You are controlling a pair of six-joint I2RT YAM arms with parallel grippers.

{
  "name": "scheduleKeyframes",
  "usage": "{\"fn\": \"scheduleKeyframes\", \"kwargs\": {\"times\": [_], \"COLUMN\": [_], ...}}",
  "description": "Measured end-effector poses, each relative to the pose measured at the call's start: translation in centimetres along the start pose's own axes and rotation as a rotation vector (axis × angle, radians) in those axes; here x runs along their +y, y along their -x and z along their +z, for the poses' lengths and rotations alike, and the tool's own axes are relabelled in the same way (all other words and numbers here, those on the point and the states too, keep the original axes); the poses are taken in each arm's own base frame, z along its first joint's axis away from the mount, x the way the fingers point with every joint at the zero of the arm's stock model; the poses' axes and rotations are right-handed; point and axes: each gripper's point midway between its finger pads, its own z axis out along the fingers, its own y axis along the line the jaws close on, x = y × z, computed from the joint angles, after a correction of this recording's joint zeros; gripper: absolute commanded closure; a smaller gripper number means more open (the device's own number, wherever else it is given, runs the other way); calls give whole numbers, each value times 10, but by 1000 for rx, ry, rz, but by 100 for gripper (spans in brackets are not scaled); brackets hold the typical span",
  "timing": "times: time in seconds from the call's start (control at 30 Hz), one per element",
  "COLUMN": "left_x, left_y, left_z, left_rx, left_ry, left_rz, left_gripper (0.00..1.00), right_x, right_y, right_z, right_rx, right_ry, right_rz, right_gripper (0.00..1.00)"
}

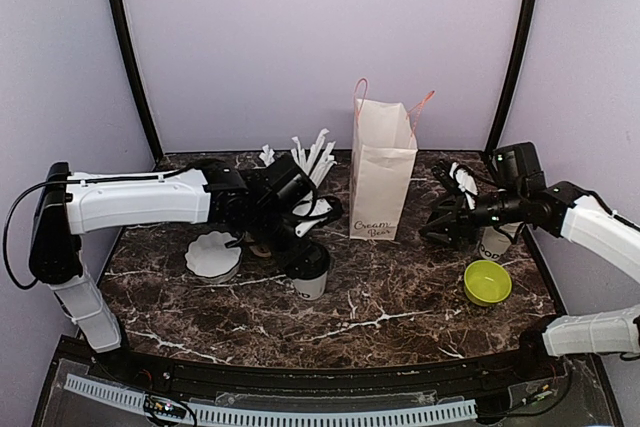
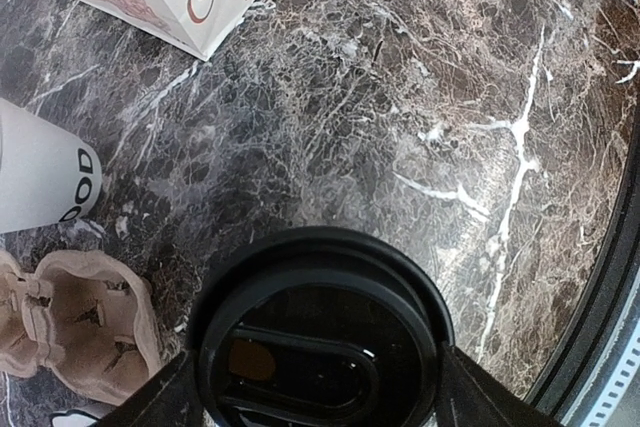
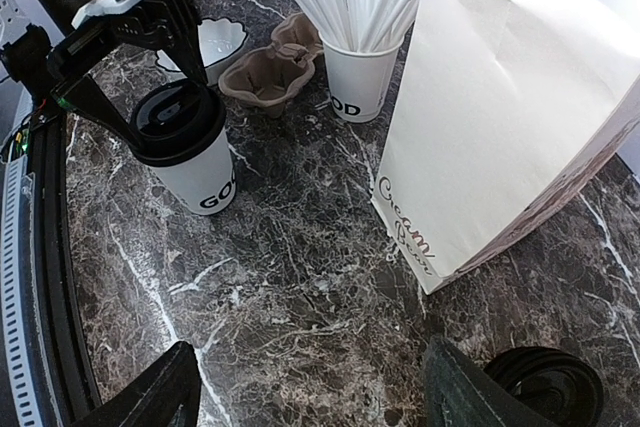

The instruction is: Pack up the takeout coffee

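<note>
One takeout coffee (image 1: 311, 277), a white cup with a black lid (image 2: 320, 342), stands on the dark marble table (image 1: 400, 317), left of centre. My left gripper (image 1: 303, 247) reaches down around it, jaws still closing on both sides of the lid, and shows the same way in the right wrist view (image 3: 150, 107). The second takeout coffee (image 1: 493, 243) stands at the right, half hidden behind my right gripper (image 1: 446, 227), and a separate black lid (image 3: 545, 387) lies on the table at the wrist view's bottom corner. My right gripper (image 3: 320, 397) hangs open over bare marble. The paper bag (image 1: 383, 172) stands upright between the arms.
A white cup of wrapped straws (image 1: 310, 162) stands behind the left gripper. A brown pulp cup carrier (image 3: 270, 72) and a stack of white scalloped bowls lie to its left. A green bowl (image 1: 487, 282) sits at the front right. Purple walls close in the table.
</note>
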Motion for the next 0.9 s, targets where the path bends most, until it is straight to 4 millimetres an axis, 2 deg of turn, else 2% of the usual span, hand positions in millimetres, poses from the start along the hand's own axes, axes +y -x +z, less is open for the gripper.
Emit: {"fn": "scheduleKeyframes", "kwargs": {"times": [0.1,0.2,0.3,0.37,0.43,0.57,0.67,0.8,0.9], "left_x": [2,6,19,37,65,128,176,223,247], "left_y": [1,5,8,7,-2,-43,-87,-143,-178], "left_z": [-9,-30,-63,-94,-127,-180,-205,-215,-204], "left_rx": [-11,-46,-105,-160,-213,-258,-248,-186,-136], "left_ry": [4,14,39,80,155,351,500,639,669], "left_rz": [-21,-45,-95,-150,-230,-417,-565,-733,-831], "left_gripper": [22,23,24,24,24,24,24,24,25], "right_x": [0,0,1,1,2,2,2,2,3], "right_y": [-1,-2,-2,-2,-2,-2,-2,-1,0], "right_z": [2,2,3,3,3,3,3,2,1], "right_rx": [5,6,5,5,4,3,3,0,-3], "right_ry": [3,7,14,18,20,22,21,21,19], "right_rz": [4,5,8,9,8,8,8,5,2], "right_gripper": [23,24,24,24,24,24,24,24,24]}}
